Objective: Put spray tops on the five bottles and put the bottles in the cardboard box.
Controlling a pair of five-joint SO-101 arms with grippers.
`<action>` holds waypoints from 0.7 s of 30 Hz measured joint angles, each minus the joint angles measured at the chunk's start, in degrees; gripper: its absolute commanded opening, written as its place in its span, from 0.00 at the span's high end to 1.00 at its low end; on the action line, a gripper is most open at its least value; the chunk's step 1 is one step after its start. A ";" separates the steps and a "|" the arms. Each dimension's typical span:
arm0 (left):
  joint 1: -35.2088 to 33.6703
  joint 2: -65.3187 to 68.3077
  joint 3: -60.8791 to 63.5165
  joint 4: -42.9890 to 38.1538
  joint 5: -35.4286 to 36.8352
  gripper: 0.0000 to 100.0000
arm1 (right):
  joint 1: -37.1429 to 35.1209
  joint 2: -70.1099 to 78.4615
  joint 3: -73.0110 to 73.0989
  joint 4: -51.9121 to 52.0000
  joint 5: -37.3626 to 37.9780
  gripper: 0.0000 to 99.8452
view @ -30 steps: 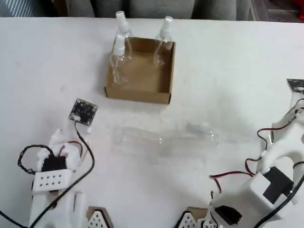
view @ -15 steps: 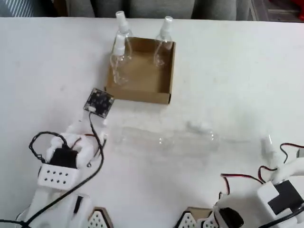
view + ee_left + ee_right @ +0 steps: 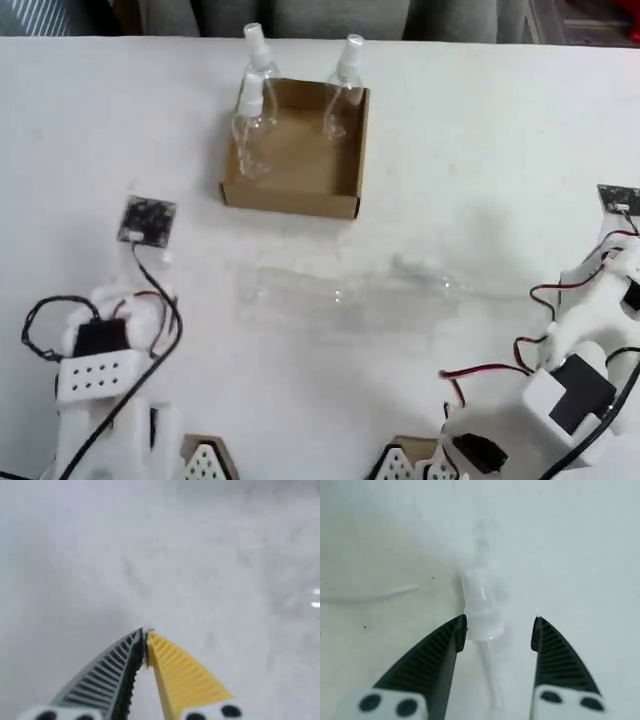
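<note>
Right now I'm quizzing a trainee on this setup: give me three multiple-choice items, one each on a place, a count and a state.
1. The loose spray top lies: A in a person's hand; B between the right gripper's fingers; C on a shelf.
2. Capped bottles standing at the cardboard box: A one; B three; C five.
3. The left gripper is: A shut; B wide open; C holding a cloth.
Key: 1B, open fingers flank it; 2B, three white tops rise there; 3A, its fingertips touch.
</note>
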 measured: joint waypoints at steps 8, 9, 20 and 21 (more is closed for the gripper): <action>-3.52 0.00 0.53 -0.62 -1.67 0.98 | -1.85 6.68 0.53 -5.71 -0.09 0.85; -3.60 0.00 0.53 -0.62 -1.67 0.98 | -1.93 7.74 0.53 -5.98 -0.09 0.88; -3.60 0.00 0.53 -0.62 -1.67 0.98 | -2.73 8.26 -6.07 5.27 -3.78 0.98; -3.87 0.00 0.53 -0.62 -1.67 0.98 | -3.25 7.38 -7.56 7.91 -5.71 0.98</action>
